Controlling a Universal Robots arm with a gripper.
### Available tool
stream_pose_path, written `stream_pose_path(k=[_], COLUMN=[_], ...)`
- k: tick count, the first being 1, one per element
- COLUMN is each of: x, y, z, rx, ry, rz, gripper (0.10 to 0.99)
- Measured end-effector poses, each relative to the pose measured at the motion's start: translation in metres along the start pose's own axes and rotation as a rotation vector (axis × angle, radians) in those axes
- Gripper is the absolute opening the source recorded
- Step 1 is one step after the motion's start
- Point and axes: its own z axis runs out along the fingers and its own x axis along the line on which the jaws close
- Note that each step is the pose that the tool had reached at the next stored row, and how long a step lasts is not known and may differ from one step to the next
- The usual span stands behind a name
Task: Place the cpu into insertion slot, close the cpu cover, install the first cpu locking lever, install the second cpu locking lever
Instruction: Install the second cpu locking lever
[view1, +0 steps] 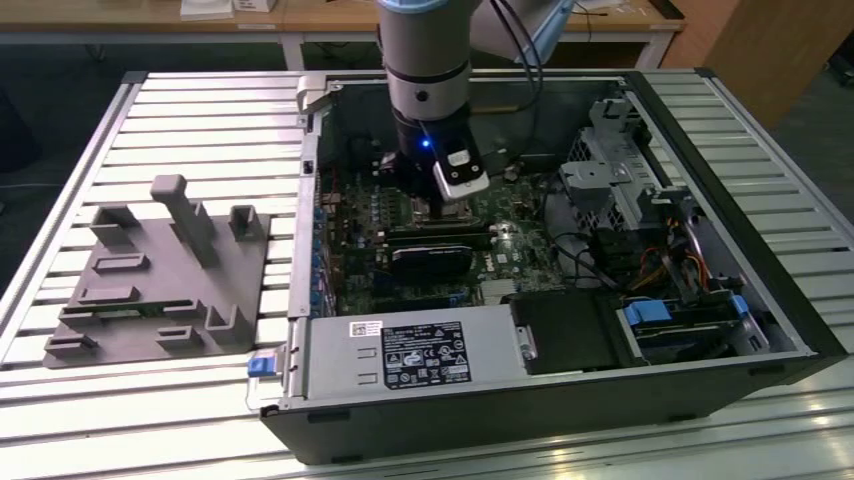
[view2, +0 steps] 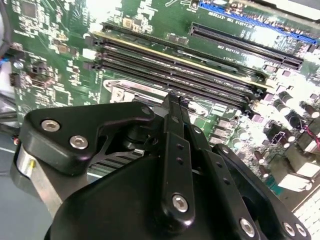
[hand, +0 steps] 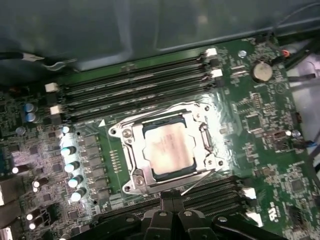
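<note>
In the first wrist view the cpu (hand: 167, 150) lies flat in the insertion slot, its silvery top showing through the cut-out of the cpu cover (hand: 131, 156), which is folded down over it. A thin wire locking lever (hand: 198, 181) stands out at an angle along the socket's side closest to my fingers. My gripper (hand: 170, 202) is shut, with nothing visible between the fingertips, and sits just off that side of the socket. The second wrist view has the fingertips (view2: 173, 107) pressed together above the socket's silver bracket (view2: 121, 92). In the exterior view the gripper (view1: 424, 205) reaches down into the open computer case.
Long memory slots (hand: 135, 87) run beside the socket, and more lie by my fingers (hand: 220, 192). A black card (view1: 434, 255), the power supply (view1: 400, 355) and a drive cage (view1: 627, 180) crowd the case. A grey fixture plate (view1: 160, 270) lies at the exterior view's left.
</note>
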Motion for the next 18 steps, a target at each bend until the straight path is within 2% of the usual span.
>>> stream_pose_path(k=[10,18], x=[0.002,0.0027], y=[-0.0103,-0.0219], z=[0.0038,0.0037], rx=[-0.047,-0.097], ry=[0.0128,0.0255], rz=[-0.013,-0.009], gripper=[0.106,0.106])
